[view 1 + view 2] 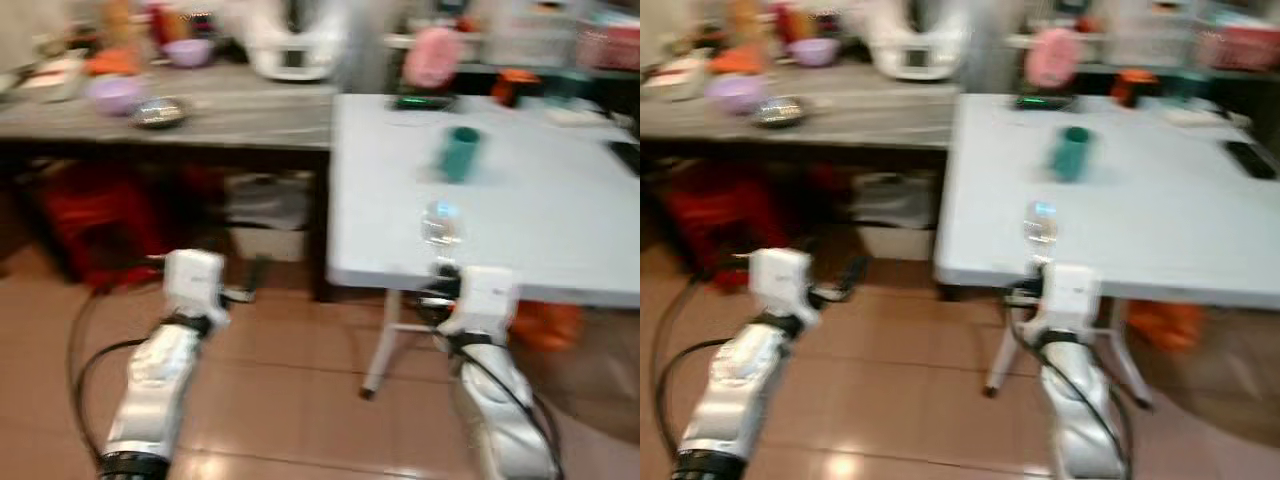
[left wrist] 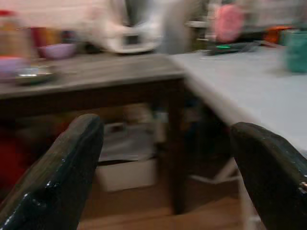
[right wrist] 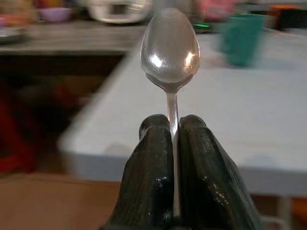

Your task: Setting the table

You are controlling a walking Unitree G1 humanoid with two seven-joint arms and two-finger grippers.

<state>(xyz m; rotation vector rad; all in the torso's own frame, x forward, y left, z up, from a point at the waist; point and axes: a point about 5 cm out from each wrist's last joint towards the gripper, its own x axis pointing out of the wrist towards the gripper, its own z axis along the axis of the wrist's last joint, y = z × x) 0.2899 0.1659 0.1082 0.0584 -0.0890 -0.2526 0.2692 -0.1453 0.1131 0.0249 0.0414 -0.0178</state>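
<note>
Steel spoon (image 3: 170, 51): upright, bowl up, handle pinched between the right gripper's fingers, at the near edge of the white worktop (image 1: 560, 220).
Right gripper (image 3: 173, 143): pressed together on the spoon handle.
Left gripper (image 2: 168, 158): fingers spread wide, holding nothing, above the floor.
Teal cup (image 1: 460, 153): standing on the worktop, beyond the spoon.
Wooden counter (image 1: 240, 118): left, carrying bowls.

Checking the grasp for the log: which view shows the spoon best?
Right wrist view: the spoon is sharp and upright, its handle pinched between the shut fingers of the right pincer, bowl above them. In both eye views it is a small blurred glint at the white table's near edge.
</note>
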